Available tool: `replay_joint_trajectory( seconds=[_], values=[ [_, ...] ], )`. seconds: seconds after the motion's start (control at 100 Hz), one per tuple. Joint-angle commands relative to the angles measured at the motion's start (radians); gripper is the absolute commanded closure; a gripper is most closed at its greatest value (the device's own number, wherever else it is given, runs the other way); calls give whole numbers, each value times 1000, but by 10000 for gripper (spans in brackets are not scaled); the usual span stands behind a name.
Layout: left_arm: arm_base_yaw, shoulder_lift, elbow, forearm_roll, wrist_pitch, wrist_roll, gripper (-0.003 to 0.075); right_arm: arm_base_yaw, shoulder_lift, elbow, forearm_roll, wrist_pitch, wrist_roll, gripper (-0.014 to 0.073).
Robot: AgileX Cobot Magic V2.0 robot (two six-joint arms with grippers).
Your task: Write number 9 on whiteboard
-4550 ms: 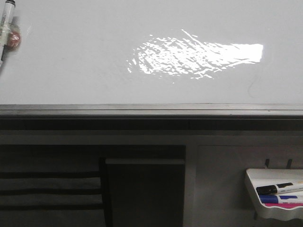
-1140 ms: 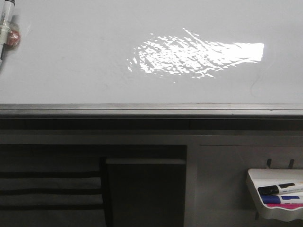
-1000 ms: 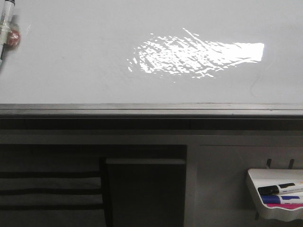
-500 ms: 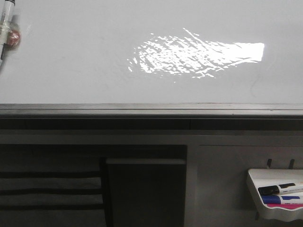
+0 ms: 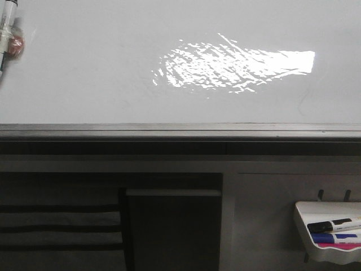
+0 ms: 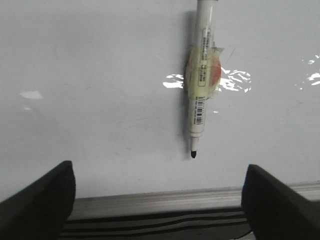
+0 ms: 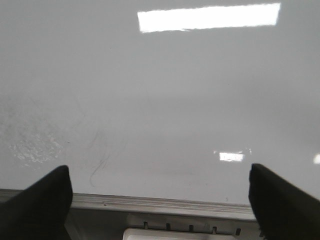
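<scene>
We see the whiteboard (image 5: 84, 73) filling the upper part of the front view, its glossy face carrying a bright glare patch (image 5: 231, 68) and only faint grey smudges (image 7: 100, 160); no clear number 9 can be made out. A marker (image 6: 201, 75) is taped to the board near its left edge, tip toward the grey frame (image 5: 180, 131). The left gripper (image 6: 157, 195) and right gripper (image 7: 160, 200) both stand spread wide, grasping nothing. A white tray (image 5: 307, 223) of markers hangs below the board's lower right corner.

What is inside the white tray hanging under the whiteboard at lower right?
The white tray holds a black-capped marker on top, a blue one below it, and something pink lowest. The frame edge cuts them off, so anything further right is unseen.
</scene>
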Motion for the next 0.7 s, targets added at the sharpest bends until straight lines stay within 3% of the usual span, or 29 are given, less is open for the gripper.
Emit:
replay_joint_trajectory(
  seconds=[0.0,0.2,0.4,0.69],
  values=[
    [-30,56,-43,-15,-143,4,103,-1,16,-31,2,-84,-7,-43],
    [-110,178,-44,-12,-307,4,103,-1,16,-31,2,-84,-7,-43],
    [-145,282,-63,12,-386,4,115,-1,16,-31,2,-72,-7,-43],
    [-145,344,-63,12,-448,4,407,-1,16,-31,2,-57,-7,-43]
  ],
)
